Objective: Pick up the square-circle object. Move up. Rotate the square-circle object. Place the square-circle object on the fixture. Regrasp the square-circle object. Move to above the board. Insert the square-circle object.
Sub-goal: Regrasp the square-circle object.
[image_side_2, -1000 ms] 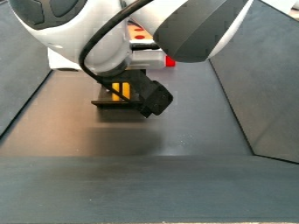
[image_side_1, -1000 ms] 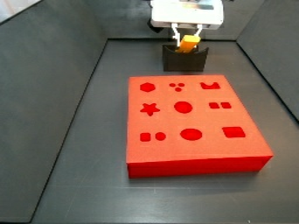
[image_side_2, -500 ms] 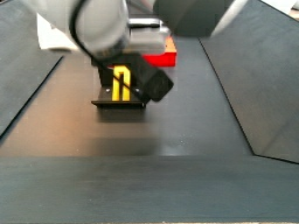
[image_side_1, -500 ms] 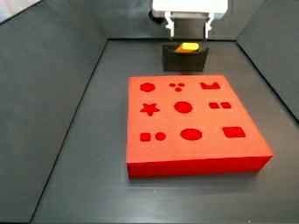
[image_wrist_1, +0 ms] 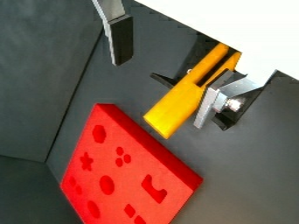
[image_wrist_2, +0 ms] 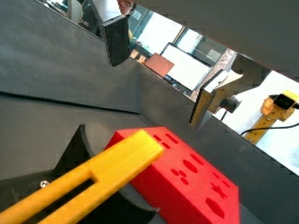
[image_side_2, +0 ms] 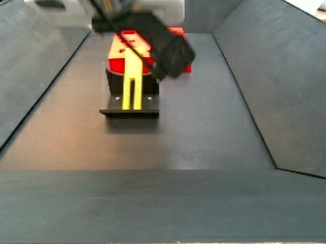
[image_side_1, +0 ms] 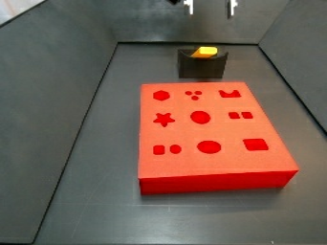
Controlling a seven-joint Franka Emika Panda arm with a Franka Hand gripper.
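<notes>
now end effector (image_side_1: 209, 8) open above fixture (image_side_1: 201, 65)

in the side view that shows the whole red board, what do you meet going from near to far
Board → fixture with the square-circle object resting on top → gripper fingertips, open and raised clear above it at the frame's top edge.
</notes>
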